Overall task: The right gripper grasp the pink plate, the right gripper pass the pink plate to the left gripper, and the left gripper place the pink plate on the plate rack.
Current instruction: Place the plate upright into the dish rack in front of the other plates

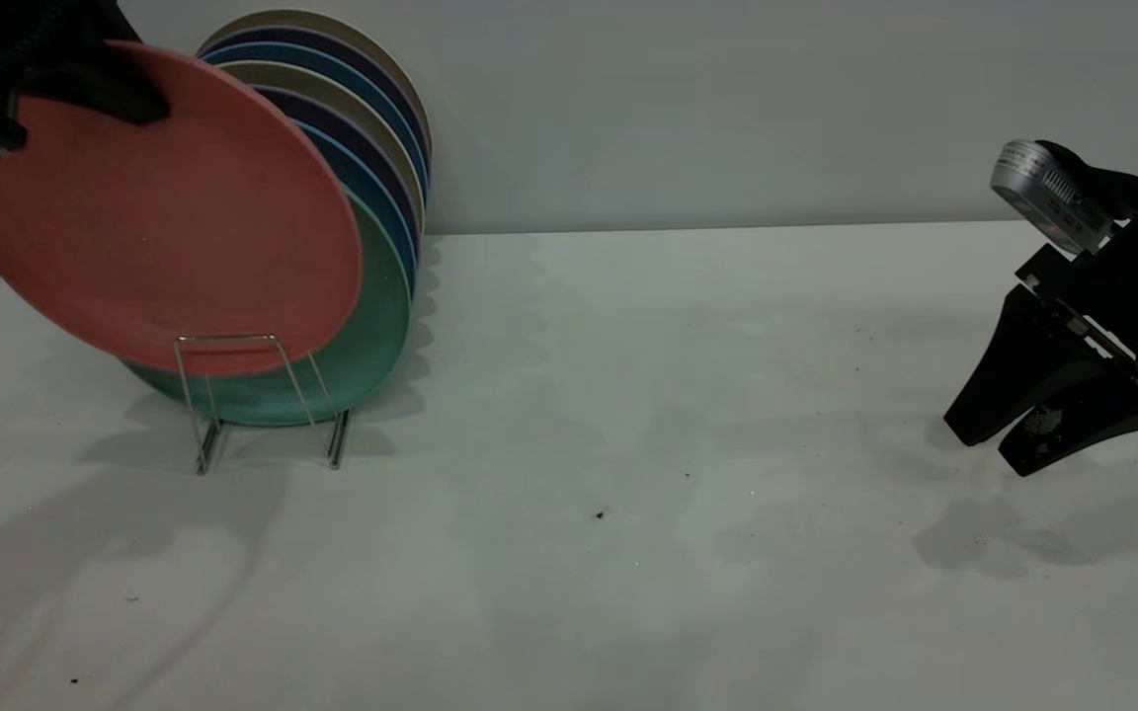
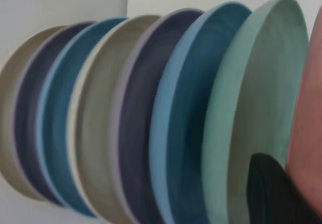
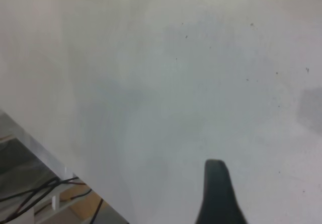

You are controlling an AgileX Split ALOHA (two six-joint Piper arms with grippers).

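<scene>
Much of your left tool (image 1: 85,94) is cut off at the top left corner of the exterior view; you see only black jaws over the upper rim of the pink plate (image 1: 159,212). In the left wrist view one dark jaw tip shows low in the picture, and the plate is only a salmon sliver at the edge, so most of the grip is hidden from you there. The rack (image 1: 263,395) is mostly covered too: you can make out just its front wire loop and two feet on the desk (image 1: 628,444).

Your left tool is clenched on the plate's top edge, one jaw lying across its face. The plate hangs tilted, leaning back toward the row of standing plates, its lower rim behind the front loop of the rack and just ahead of the green plate (image 1: 381,316). Whether it rests on the wire you cannot tell.

The plate is round, matte salmon-pink, with a shallow rim. Behind the green plate stand blue, dark purple and beige ones.

Your right tool (image 1: 989,449) is well apart, at the right edge, hovering just above the desk with its two wedge jaws wide open and nothing between them. The right wrist view gives you a single jaw tip over bare desk.
</scene>
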